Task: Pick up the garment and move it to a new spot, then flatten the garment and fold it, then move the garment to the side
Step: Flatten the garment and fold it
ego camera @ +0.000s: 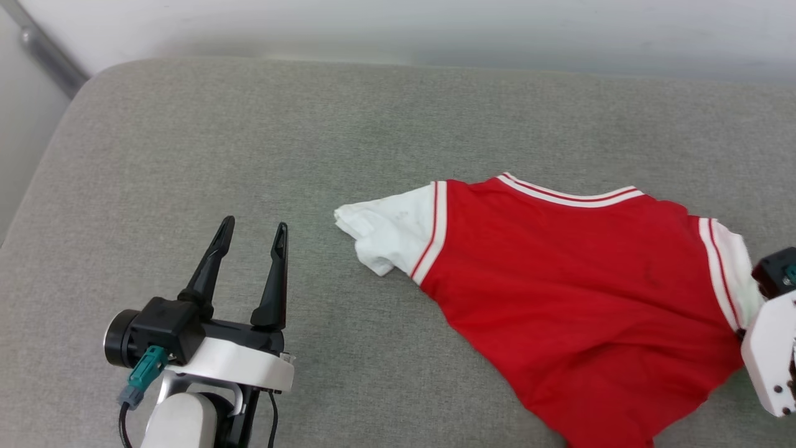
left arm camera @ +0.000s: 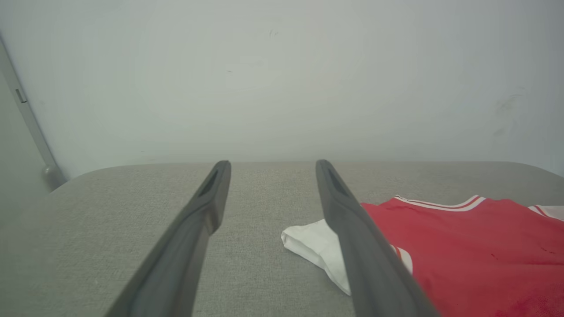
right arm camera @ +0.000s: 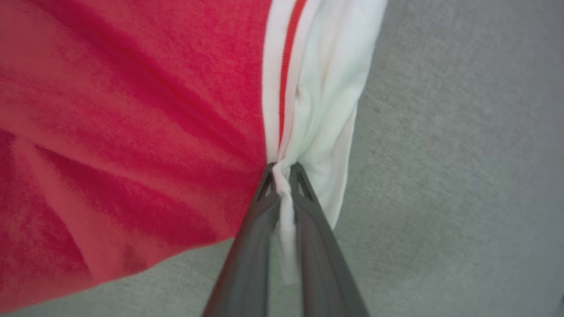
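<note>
Right gripper point(right arm camera: 283, 167) clamped on the white sleeve edge of the red short-sleeved T-shirt point(ego camera: 578, 292), sprawled unfolded at four o'clock on the grey fabric-covered surface point(ego camera: 249, 124). Left gripper point(ego camera: 255, 223) at eight o'clock, fingers apart, empty. Looks like flattening under way: folding, setting aside both left.

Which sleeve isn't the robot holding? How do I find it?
Start at the big grey cushion; a red T-shirt lies toward its right side. The free sleeve is the crumpled white one nearest the open left gripper; the other white sleeve is pinched in the shut right gripper.
</note>
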